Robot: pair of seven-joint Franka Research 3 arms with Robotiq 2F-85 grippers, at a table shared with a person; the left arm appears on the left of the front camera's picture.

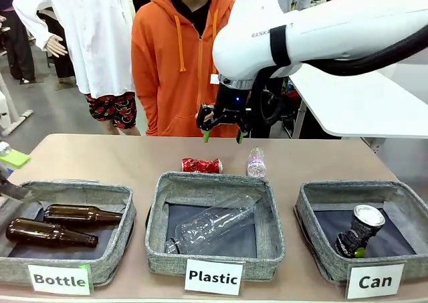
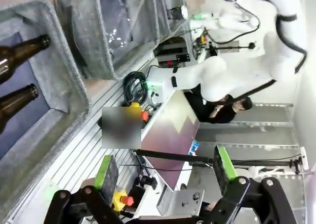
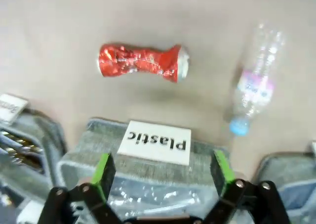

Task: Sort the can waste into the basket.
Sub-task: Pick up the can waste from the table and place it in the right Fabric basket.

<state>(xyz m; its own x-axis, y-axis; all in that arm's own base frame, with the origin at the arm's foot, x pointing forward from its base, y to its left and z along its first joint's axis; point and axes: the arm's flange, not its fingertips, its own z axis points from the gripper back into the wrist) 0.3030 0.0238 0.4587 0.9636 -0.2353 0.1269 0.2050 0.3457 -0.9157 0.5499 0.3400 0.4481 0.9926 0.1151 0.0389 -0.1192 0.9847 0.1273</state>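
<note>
Hanging over the smooth tan tabletop [image 1: 100, 156], the right gripper [image 1: 224, 134] holds its green-padded jaws spread wide and empty, near the crumpled, shiny red can [image 1: 201, 165] lying on its side. The black cylindrical can [image 1: 358, 231] leans inside the grey woven basket [image 1: 332, 268] labelled "Can". The left gripper [image 2: 164, 167] gapes empty too.

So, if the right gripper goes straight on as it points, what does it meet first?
Probably the right gripper meets the tabletop by the crushed red can, behind the Plastic basket. Depth is unclear.
</note>
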